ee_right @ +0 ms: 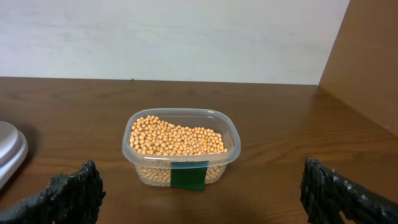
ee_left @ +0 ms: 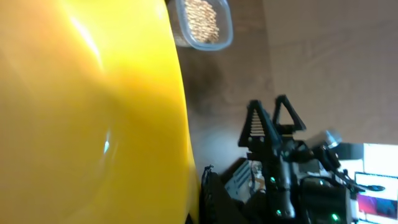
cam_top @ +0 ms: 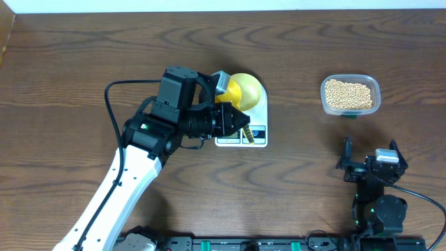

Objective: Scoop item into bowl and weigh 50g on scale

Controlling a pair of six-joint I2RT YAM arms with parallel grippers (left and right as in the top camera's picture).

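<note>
Beans (ee_right: 177, 140), unscooped, lay in the clear tub (ee_right: 180, 112) on the bench (cam_top: 83, 56) before your wide-open right end effector (ee_right: 202, 196); left end effector (cam_top: 237, 111), closed, was at the bowl (cam_top: 249, 89) on the scale (cam_top: 259, 134), so moving the scoop looked the step in hand, with scooping due next.

Overhead: fixed high, far, straight down on the whole tabletop (cam_top: 83, 56), arm bases at bottom edge. Left wrist: pressed up close to a yellow surface (ee_left: 81, 124) that fills the left half, can't tell which thing. Past it, looks across to the tub (ee_left: 202, 25) and the right arm (ee_left: 280, 174). Right wrist: low, near tabletop, level, faces tub and back wall (ee_right: 186, 37). Own fingers (ee_right: 68, 193) at bottom corners, scale (ee_right: 9, 149) edge at left. Tub in all three views. Overhead and right wrist share scale; overhead and left wrist share right arm.
</note>
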